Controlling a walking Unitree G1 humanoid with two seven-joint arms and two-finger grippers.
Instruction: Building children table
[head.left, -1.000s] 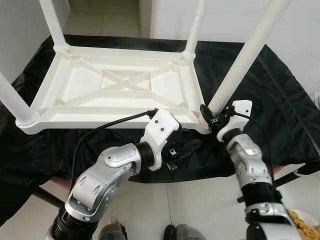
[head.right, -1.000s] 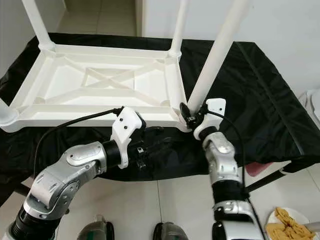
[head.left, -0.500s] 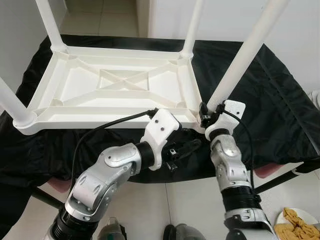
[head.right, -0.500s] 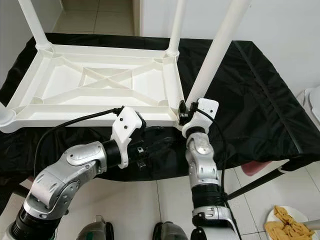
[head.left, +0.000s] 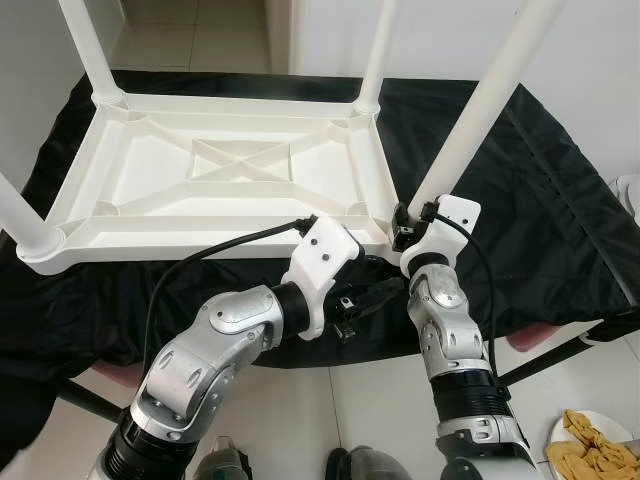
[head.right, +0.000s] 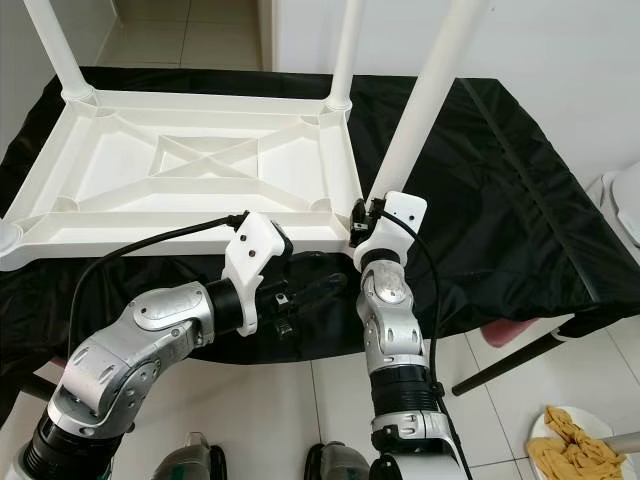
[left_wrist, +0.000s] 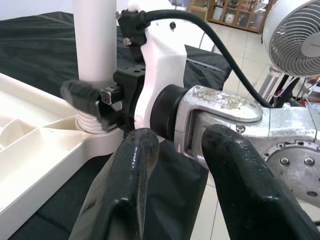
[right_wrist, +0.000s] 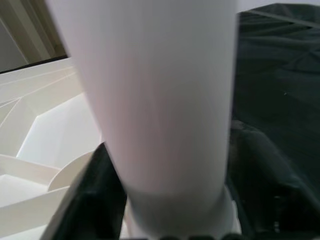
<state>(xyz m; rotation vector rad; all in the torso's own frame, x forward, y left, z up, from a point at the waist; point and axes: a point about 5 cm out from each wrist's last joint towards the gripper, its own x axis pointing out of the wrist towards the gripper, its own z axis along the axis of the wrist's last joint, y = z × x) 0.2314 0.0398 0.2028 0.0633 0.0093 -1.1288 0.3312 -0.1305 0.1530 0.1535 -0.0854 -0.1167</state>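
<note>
An upturned white table (head.left: 220, 180) is laid on a black-draped counter (head.left: 540, 200). Its near leg (head.left: 470, 130) is clasped at the base by the right claw (head.left: 405, 222); screw threads are revealed by the left wrist view. The left claw (left_wrist: 172, 170) is held open just beside.

head stereo downward, wrist cameras close

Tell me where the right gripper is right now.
The right gripper is at the near right corner of the upturned white table, clamped around the base of that corner's leg, right of the left gripper.
</note>
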